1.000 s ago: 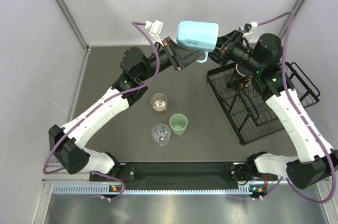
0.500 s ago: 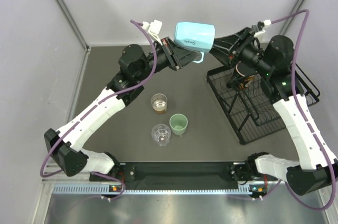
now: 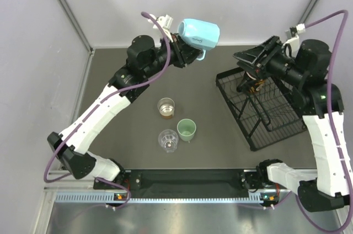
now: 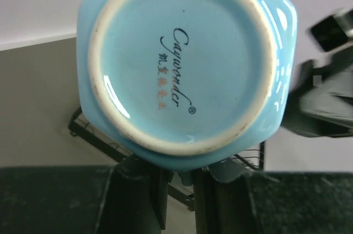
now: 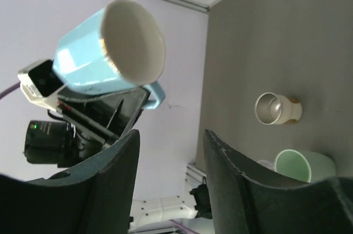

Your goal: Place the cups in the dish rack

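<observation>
The light blue handled mug (image 3: 197, 31) hangs in the air at the back, tilted on its side. My left gripper (image 3: 190, 56) is shut on its handle. In the left wrist view the mug's base (image 4: 182, 57) fills the frame above the closed left gripper (image 4: 182, 181). My right gripper (image 3: 244, 57) stands open and empty over the dish rack's (image 3: 276, 123) back left corner, apart from the mug. From the right wrist the mug's mouth (image 5: 132, 38) shows beyond the open right gripper (image 5: 171, 151). The amber glass (image 3: 166, 107), mint tumbler (image 3: 186, 129) and clear ribbed cup (image 3: 168, 140) stand on the table.
The black wire rack takes up the right side of the dark table (image 3: 204, 96). A dark, reddish thing (image 3: 251, 85) sits in the rack under my right arm, mostly hidden. White walls close in the back and sides.
My right gripper opened, came off the mug and drew back to the right. The left arm kept the mug and swung it slightly left and down.
</observation>
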{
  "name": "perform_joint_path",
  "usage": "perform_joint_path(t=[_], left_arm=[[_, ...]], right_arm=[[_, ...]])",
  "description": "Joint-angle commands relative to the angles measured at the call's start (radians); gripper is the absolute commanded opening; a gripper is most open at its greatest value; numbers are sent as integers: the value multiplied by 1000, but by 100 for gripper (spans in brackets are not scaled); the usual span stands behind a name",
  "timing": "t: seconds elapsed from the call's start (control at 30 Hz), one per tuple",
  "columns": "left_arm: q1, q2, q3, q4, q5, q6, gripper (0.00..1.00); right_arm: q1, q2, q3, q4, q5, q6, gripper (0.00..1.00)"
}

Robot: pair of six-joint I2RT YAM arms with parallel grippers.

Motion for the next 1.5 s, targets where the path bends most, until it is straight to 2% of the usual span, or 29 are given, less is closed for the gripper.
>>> perform_joint_path(t=[0.0, 0.17, 0.27, 0.4, 0.6, 0.93, 1.37, 1.47], left_arm=[[0, 49, 76, 50, -47, 125, 0], [0, 160, 90, 68, -132, 214, 0], [-2, 256, 110, 93, -145, 260, 0], [-6, 369, 122, 224, -157, 303, 0], [-20, 599, 260, 294, -188, 325, 0], [-58, 973, 703, 200, -289, 392, 0], [-115, 1067, 750, 231, -281, 379, 0], [-133, 1110, 814, 185, -283, 398, 0]], right_arm=[[-13, -19, 158, -201, 66, -142, 50], [-13, 16, 383, -405, 172, -235, 50], [-13, 17, 462, -513, 275, -272, 50], [-13, -30, 426, -548, 330, -276, 50], [-13, -79, 399, -551, 358, -276, 50], [-13, -133, 386, -583, 401, -297, 50], [-13, -167, 323, -570, 399, -291, 51], [-13, -174, 314, -570, 402, -286, 51]])
